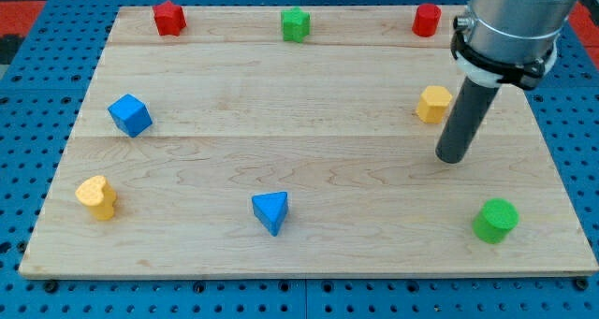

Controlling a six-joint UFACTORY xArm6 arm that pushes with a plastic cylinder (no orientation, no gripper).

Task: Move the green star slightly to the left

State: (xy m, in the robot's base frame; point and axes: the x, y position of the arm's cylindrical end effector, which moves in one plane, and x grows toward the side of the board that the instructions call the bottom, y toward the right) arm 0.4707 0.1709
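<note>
Nearest the camera, along the view's bottom of the wooden board (309,253): blue triangular block (271,211) near centre, yellow heart-shaped block (97,196) at the view's left, green cylinder (495,220) at the view's right

Mid board: blue cube (129,114) on the view's left; yellow block (433,104), shape roughly hexagonal though not certain, on the view's right

Top edge, left to right in view: red block (169,18), shape unclear; green star (296,23), just left of the board's centre line; red cylinder (427,20)

End effector: plain dark rod with nothing to spread or pinch, so no jaw state applies. My tip (451,157) sits on the board at the view's right, just below and right of the yellow block, apparently not touching it, and above the green cylinder. It is well apart from the green star

Step in hand (judgement): approach phase. No contact with the target; star appears unmoved

Next move calls for (judgement): bring my tip up toward the view's top and across to the star's right side, passing between the yellow block and the red cylinder or skirting them without nudging either. Then a short, level push toward the view's left. Only a slight shift is wanted, so stop early, well short of the red block. Star lies close to the board's top edge; an off-centre push could spin it or drive it off the edge
</note>
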